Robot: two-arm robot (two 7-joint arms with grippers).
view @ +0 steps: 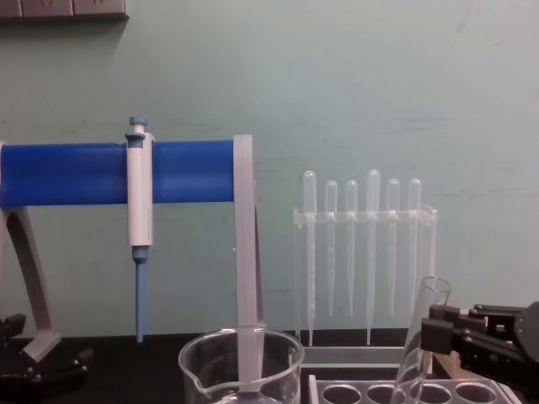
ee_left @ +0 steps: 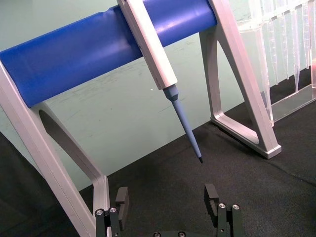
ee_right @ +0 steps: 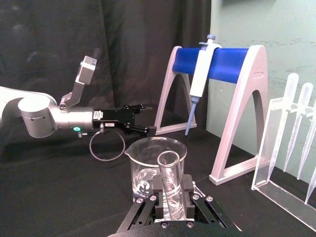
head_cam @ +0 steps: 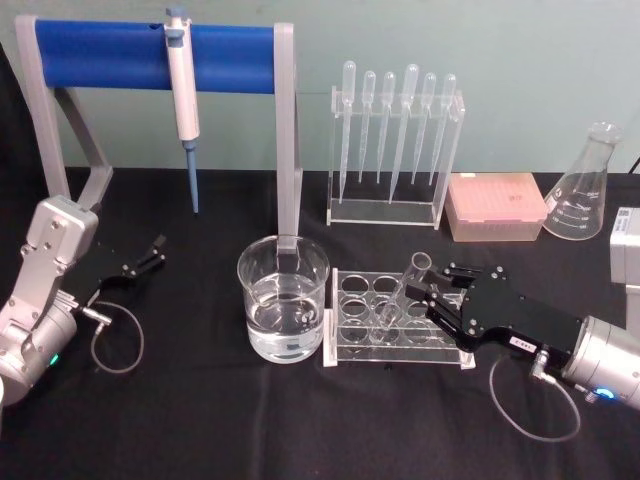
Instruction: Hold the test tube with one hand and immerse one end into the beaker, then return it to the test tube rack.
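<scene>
Head view: right pincer clenched on the test tube, which leans with its open rim toward the right and its rounded end down in a well of the clear test tube rack. In the right wrist view the glass sits between both pads. The beaker, part-filled with clear liquid, stands just beside the rack's left end. Left pincer is released, jaws spread, parked low at the left of the worktop, well apart from the glassware. Hazards, as judged: a tilted tube drawn upward may catch the rack's top plate and drag or tip the light rack. Smooth glass may pivot or slip between flat pads. A low approach may strike the beaker's rim and spill the liquid. On return, a skewed tube may miss its well. Surface: black cloth, matte, uncluttered at the front. Behind stand a blue-barred stand carrying a hanging micropipette, an acrylic holder with six plastic transfer pipettes, a pink tip box and an Erlenmeyer flask. Room: pale green wall at the back, and a dark curtain in the right wrist view.
</scene>
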